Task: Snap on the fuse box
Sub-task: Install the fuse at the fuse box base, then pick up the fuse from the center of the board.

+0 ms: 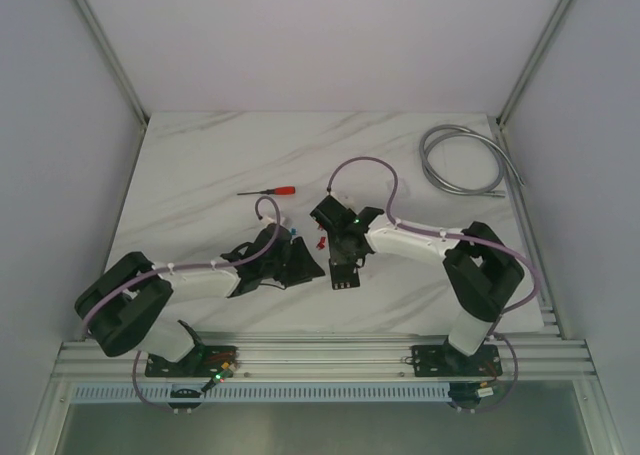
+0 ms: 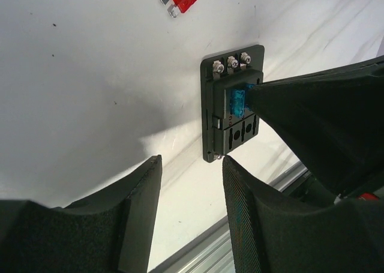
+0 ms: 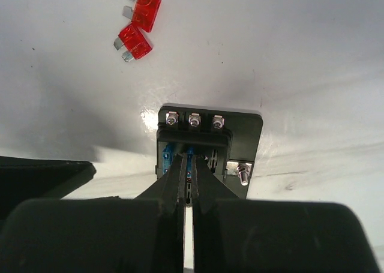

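pressing the closed right gripper [image 3: 188, 160] on the unbraced fuse box [image 3: 245, 129] could skid it. the left gripper [image 2: 191, 162], beside it, gapes empty.

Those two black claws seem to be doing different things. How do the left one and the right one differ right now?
The left gripper has its jaws apart, while the right gripper has its jaws pressed shut. The left gripper holds nothing and is beside the fuse box. The right gripper's tips are down on the box at a blue fuse. Both are black, two-fingered and close to the fuse box.
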`<state>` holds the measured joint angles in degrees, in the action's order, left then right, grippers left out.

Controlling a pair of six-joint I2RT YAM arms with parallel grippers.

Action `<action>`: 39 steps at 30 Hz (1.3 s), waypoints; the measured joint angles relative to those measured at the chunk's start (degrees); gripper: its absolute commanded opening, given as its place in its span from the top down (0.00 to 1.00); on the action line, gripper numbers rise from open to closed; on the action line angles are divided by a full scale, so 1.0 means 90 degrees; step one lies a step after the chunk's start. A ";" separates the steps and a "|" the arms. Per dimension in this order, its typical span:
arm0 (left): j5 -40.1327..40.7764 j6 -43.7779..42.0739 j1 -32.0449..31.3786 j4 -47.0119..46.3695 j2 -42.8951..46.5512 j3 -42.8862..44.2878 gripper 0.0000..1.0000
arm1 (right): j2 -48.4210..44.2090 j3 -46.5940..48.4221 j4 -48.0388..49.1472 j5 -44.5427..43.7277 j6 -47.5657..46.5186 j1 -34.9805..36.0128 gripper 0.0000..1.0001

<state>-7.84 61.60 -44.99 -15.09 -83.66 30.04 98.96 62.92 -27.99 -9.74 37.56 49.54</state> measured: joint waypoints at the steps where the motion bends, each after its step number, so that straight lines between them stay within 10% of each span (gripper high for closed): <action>1: 0.0019 0.0000 0.0015 0.0012 0.0049 -0.0015 0.45 | 0.0066 0.0097 -0.0100 -0.0041 -0.0041 0.0027 1.00; 10: 0.0323 -0.0046 0.0267 0.0342 0.0954 -0.0255 0.36 | 0.0369 0.0653 -0.0653 -0.0372 -0.0393 0.0279 0.99; 39: 0.0969 -0.1107 0.1719 0.1673 0.1802 -0.0250 0.16 | -0.0634 0.0546 0.0381 -0.0549 -0.1457 0.0270 0.40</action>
<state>0.89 51.64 -29.52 -0.03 -67.44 27.79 93.25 67.83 -24.56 -14.68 24.45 51.96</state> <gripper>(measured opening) 0.804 0.570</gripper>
